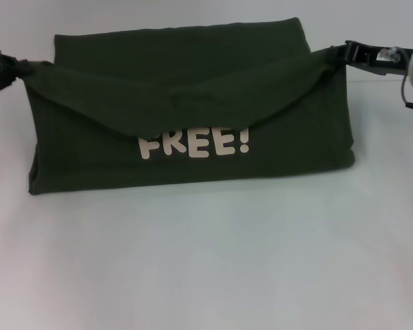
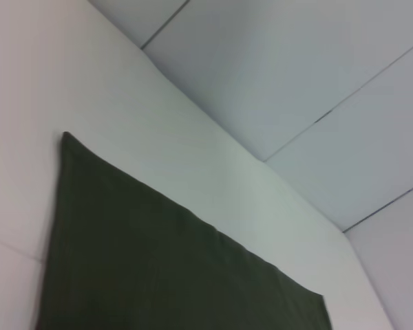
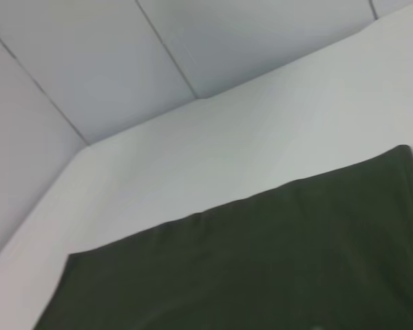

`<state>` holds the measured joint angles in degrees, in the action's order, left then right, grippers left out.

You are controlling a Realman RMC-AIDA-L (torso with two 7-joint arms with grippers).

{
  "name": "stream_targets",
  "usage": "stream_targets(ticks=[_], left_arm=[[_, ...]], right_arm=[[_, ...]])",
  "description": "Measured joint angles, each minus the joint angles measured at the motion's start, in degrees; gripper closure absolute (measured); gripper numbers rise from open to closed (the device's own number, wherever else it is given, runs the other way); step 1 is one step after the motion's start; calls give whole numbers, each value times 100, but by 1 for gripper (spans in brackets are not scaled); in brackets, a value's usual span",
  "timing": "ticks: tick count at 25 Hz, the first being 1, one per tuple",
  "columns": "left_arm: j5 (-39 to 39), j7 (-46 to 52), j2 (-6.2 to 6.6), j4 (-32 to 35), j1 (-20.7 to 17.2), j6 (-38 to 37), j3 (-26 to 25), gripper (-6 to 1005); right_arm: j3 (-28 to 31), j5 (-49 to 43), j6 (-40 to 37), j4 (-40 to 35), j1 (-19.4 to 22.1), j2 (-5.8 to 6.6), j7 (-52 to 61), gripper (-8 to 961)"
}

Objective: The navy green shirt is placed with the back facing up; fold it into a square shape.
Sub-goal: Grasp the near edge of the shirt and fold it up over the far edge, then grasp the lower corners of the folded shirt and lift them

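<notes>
The navy green shirt point(image 1: 193, 103) is held up off the white table point(image 1: 206, 261) by one folded edge, which sags in the middle. Below that edge its front shows the pale letters "FREE!" point(image 1: 193, 144). My left gripper point(image 1: 19, 69) is shut on the edge's left corner, and my right gripper point(image 1: 345, 52) is shut on its right corner. The lifted cloth's bottom fold rests on the table, and the shirt's far part point(image 1: 186, 48) lies flat behind it. Both wrist views show that flat dark cloth point(image 2: 165, 275) point(image 3: 261, 268), not the fingers.
The white table point(image 2: 193, 151) reaches beyond the shirt to its far edge, with grey wall panels point(image 3: 110, 62) past it. Bare tabletop stretches in front of the shirt towards me. A cable point(image 1: 407, 93) hangs by the right wrist.
</notes>
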<state>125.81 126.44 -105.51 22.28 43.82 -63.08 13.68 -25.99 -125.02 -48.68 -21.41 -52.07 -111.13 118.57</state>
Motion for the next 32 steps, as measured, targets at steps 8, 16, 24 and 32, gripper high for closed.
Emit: stream_targets(ticks=[8,16,24,32], left_arm=[[-14,-460,-341,-93,94,668,-3,994],[-17,-638,-415,-112,138,1046,-9,995],[-29,-573,-510,-201,132,1571,-31,891],[-169,-624,-348,-81,-64,1019,-53,550]], right_arm=[[-280,12,813,137,-110,-246,-86,892],[-428,17,1293,144,-182,-369,-276,891],[-434,66,1452,127,-245,-394,-447,758],[-377,209,1146,-50,-77,-245,-418,430]])
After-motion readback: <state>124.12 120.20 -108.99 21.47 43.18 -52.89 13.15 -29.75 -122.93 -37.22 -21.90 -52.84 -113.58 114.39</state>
